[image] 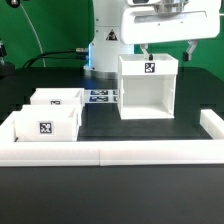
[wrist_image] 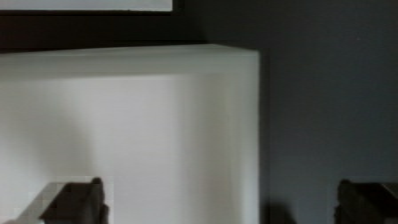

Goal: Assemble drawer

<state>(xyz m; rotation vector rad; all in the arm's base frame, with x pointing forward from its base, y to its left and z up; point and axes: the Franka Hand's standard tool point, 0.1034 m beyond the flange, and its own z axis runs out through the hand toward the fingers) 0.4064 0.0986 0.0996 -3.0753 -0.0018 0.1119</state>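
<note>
The drawer's tall white box housing [image: 150,90] stands upright right of centre, with a tag on its top front. Two small white open-top trays lie at the exterior view's left, the nearer one [image: 45,125] tagged on its front and the farther one [image: 57,99] behind it. My gripper [image: 168,50] is open just above the housing's top. One finger is over the housing and the other is beyond its right side. In the wrist view the housing [wrist_image: 143,120] fills the space up to its edge. That edge lies between the two dark fingertips of the gripper [wrist_image: 222,202]. Nothing is held.
The marker board [image: 100,97] lies flat on the black table between the trays and the housing. A low white rail [image: 110,152] edges the table's front, with another [image: 212,125] at the exterior view's right. The robot's base stands behind the housing.
</note>
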